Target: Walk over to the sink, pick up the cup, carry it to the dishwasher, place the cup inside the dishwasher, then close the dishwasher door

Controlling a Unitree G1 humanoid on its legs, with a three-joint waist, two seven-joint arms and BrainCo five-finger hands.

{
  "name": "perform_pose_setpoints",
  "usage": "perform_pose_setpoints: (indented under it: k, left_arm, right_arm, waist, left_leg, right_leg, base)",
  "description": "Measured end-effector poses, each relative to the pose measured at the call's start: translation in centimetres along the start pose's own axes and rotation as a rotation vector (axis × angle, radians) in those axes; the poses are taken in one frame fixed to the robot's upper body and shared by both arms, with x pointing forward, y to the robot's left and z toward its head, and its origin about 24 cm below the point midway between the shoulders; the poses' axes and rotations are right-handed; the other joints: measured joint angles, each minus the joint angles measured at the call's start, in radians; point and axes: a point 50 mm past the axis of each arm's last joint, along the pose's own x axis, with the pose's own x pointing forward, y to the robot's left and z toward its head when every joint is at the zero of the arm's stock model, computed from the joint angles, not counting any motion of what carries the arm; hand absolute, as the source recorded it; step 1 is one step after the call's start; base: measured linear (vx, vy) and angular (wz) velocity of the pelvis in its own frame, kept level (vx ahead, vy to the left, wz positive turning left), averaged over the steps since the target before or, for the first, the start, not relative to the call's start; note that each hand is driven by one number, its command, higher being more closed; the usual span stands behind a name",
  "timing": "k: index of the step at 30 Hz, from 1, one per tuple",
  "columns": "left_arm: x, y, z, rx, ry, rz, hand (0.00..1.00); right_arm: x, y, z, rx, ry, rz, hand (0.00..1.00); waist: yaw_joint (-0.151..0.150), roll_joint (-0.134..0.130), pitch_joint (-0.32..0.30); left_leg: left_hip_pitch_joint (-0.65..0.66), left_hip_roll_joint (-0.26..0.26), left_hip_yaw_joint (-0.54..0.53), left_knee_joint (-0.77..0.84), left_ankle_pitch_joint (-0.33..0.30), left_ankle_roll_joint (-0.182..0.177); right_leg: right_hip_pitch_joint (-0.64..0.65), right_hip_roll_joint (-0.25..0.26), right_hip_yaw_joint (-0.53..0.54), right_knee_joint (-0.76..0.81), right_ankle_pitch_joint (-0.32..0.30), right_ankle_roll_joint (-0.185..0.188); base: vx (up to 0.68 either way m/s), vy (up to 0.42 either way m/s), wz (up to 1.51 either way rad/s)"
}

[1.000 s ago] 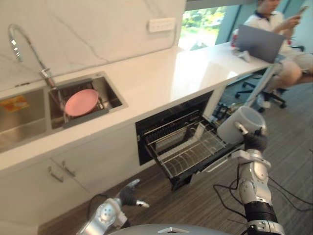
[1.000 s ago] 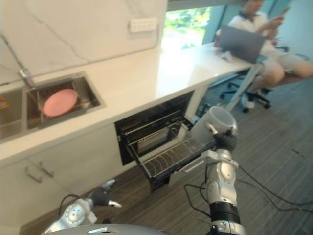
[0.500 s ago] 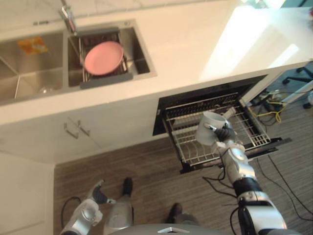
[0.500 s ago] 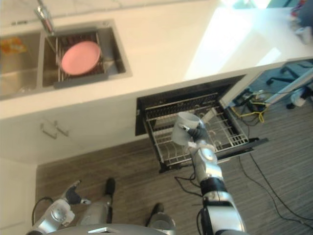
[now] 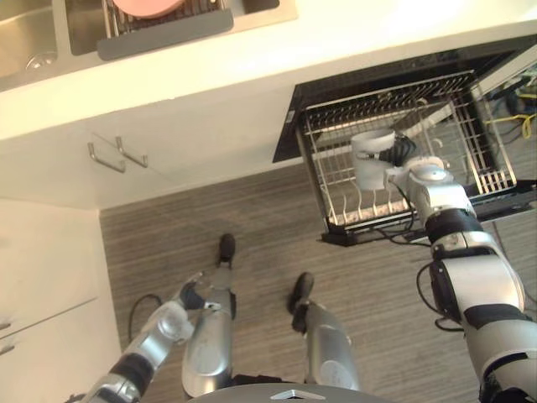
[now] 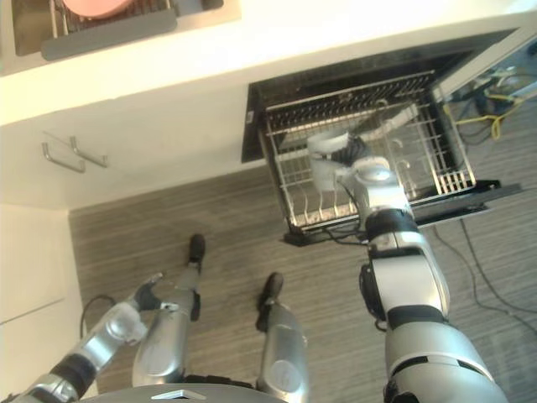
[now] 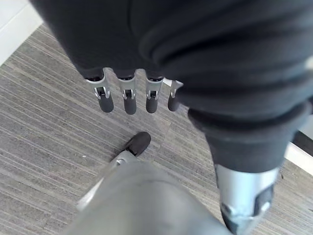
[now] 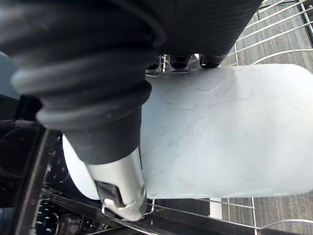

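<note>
Your right hand [image 5: 403,152] is at about 2 o'clock in the head view, reaching over the pulled-out dishwasher rack [image 5: 461,138]. It is wrapped round the white cup [image 5: 371,164]. In the right wrist view the thumb [image 8: 122,188] lies across one side of the cup and the fingers [image 8: 179,61] hook over the far side, so the cup is clamped between them.

Seen from the head, the cup sits at 9 o'clock from the hand's dark cover, touching it, with its open rim toward 12 o'clock. It is above the wire rack, in the half nearer the cabinets. You cannot tell whether its base touches the wires (the cup's own body hides that spot). The dishwasher door [image 5: 512,201] is slid out and open at the outer edge of the rack.

Your left hand [image 5: 192,295] hangs at about 8 o'clock, low over the striped wood floor [image 5: 252,227] and well apart from the cup. Its fingers [image 7: 126,100] point down, straight and slack, holding nothing.

At about 11 o'clock the sink [image 5: 260,10] cuts into the white counter [image 5: 352,38], with a pink plate [image 5: 144,5] resting in a drain rack inside it. Two cabinet handles [image 5: 117,154] show at about 10 o'clock.
</note>
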Motion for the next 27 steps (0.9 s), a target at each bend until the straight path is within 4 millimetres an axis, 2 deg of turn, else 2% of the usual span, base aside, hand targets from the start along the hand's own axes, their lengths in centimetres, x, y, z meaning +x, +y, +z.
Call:
perform_pose_setpoints:
  k: [1,3,5,8,12,13,15,19,27]
  left_arm:
    - [0.4,-0.3,1.0,-0.017,-0.010,0.007,0.00]
    - [0.7,-0.5,1.7,-0.025,-0.006,0.030,0.00]
    - [1.0,-0.4,2.5,-0.055,0.015,0.098,0.00]
    - [1.3,0.0,2.6,-0.129,0.084,0.159,0.00]
    - [1.6,0.5,2.4,-0.218,0.175,0.193,0.00]
    - [1.6,0.6,2.4,-0.248,0.191,0.198,0.00]
    - [1.6,0.6,2.3,-0.276,0.204,0.202,0.00]
    - [1.7,0.4,2.5,-0.332,0.229,0.201,0.00]
    - [1.7,-0.1,2.6,-0.370,0.261,0.180,0.00]
  right_arm:
    - [0.1,0.1,0.9,-0.020,-0.009,0.012,1.00]
    - [0.2,0.3,1.6,-0.044,-0.023,0.019,1.00]
    - [0.2,0.7,1.6,-0.049,-0.015,0.028,1.00]
    - [0.3,1.7,1.5,-0.049,-0.004,0.045,1.00]
    - [0.2,1.6,2.5,-0.051,-0.037,0.033,1.00]
    - [0.2,1.6,2.7,-0.034,-0.041,0.026,0.00]
    - [0.2,1.6,2.7,-0.024,-0.036,0.021,0.00]
    - [-0.1,1.9,4.2,-0.028,-0.091,0.011,0.00]
    - [-0.3,2.9,5.2,-0.014,-0.135,0.021,0.00]
  waist:
    - [0.004,0.013,0.007]
    - [0.010,0.022,0.012]
    - [0.024,0.029,0.016]
    - [0.026,0.029,0.016]
    - [0.027,0.029,0.016]
    - [0.027,0.029,0.016]
    - [0.028,0.029,0.015]
    - [0.033,0.029,0.015]
    - [0.032,0.028,0.015]
  left_leg:
    - [-0.021,-0.001,-0.001,0.002,0.005,0.000]
    - [-0.040,-0.001,-0.001,0.002,0.010,0.000]
    - [-0.058,-0.005,-0.001,0.002,0.012,0.000]
    - [-0.072,-0.015,-0.005,0.002,0.014,-0.002]
    - [-0.106,-0.018,-0.011,0.002,0.021,-0.006]
    - [-0.115,-0.018,-0.015,0.002,0.023,-0.008]
    - [-0.118,-0.018,-0.023,0.002,0.024,-0.010]
    - [-0.125,-0.016,-0.027,0.003,0.022,-0.016]
    - [-0.112,-0.009,-0.019,0.003,0.030,-0.022]
  right_leg:
    - [-0.028,-0.003,0.001,0.015,0.001,0.002]
    - [-0.059,-0.010,0.003,0.039,-0.005,0.004]
    - [-0.094,-0.021,0.006,0.079,-0.023,0.004]
    - [-0.127,-0.039,0.005,0.132,-0.054,0.003]
    - [-0.174,-0.049,0.003,0.174,-0.073,0.000]
    - [-0.187,-0.050,0.002,0.186,-0.079,-0.002]
    - [-0.193,-0.054,-0.006,0.205,-0.093,-0.003]
    - [-0.211,-0.063,-0.015,0.247,-0.121,-0.014]
    - [-0.210,-0.059,-0.008,0.269,-0.136,-0.021]
  base:
    - [0.00,-0.037,-0.01]
    - [0.00,-0.057,0.01]
    - [0.00,-0.069,0.05]
    - [0.01,-0.082,0.12]
    - [0.00,-0.077,0.07]
    - [-0.01,-0.069,0.05]
    - [0.00,-0.098,0.12]
    - [0.00,-0.107,0.10]
    - [0.01,-0.096,-0.01]
